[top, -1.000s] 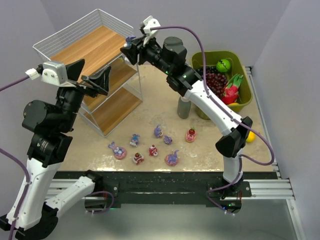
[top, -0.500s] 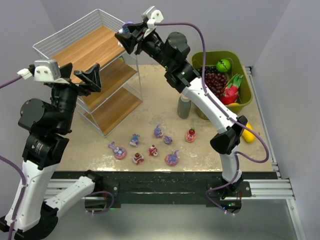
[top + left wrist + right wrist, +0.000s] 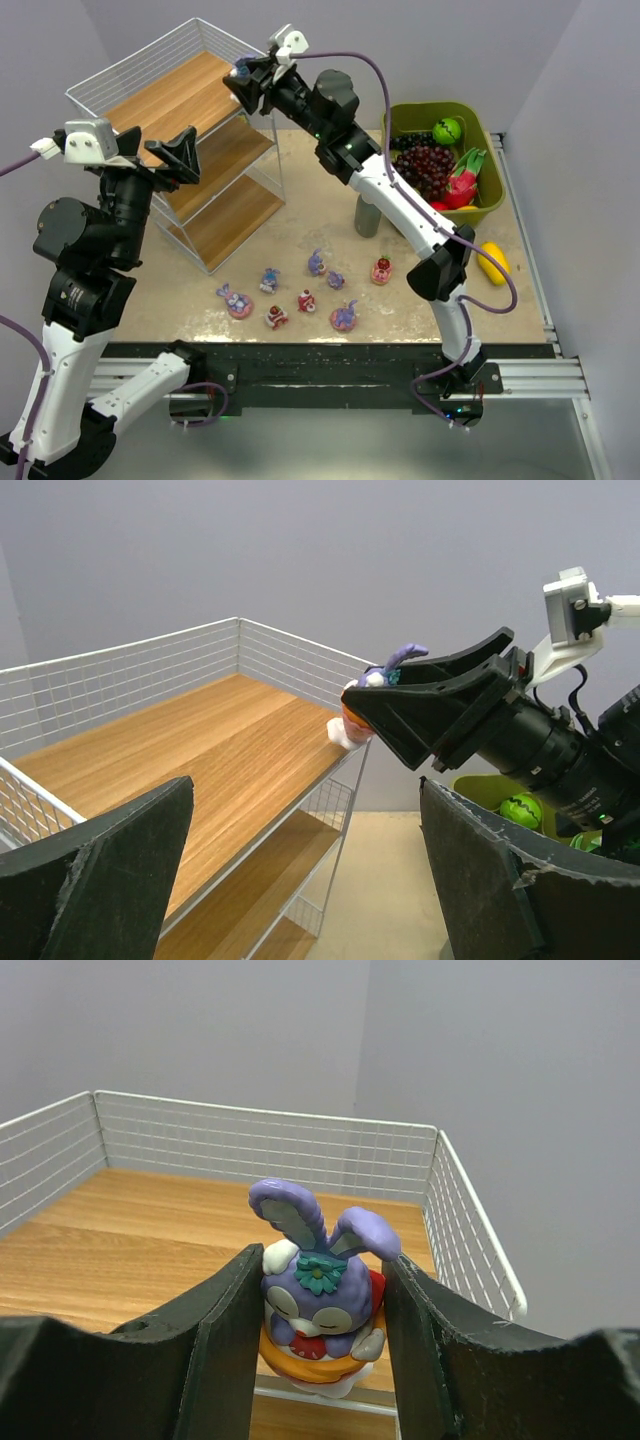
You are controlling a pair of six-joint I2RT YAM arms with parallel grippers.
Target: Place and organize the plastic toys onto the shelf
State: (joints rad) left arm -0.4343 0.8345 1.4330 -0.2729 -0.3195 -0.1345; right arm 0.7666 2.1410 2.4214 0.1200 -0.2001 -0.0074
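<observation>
From above, your right gripper (image 3: 243, 82) hangs over the right-hand corner of the shelf (image 3: 190, 95), at its top board. The other toys (image 3: 306, 299) lie on the desk (image 3: 400, 320), and the left gripper (image 3: 155, 148) stands spread and empty.

The left wrist view shows the bunny (image 3: 362, 695) pinched at the top tier's rim.

In the right wrist view the fingers (image 3: 225, 1345) clamp its round body. It looks like hard, light, slick plastic, so hold the wide body, not the ears.

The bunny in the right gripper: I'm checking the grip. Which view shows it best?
Right wrist: the bunny is close, clamped between both fingers, face and ears clear. Left wrist shows it small, half hidden by the right gripper. Top external shows only a purple speck.
</observation>
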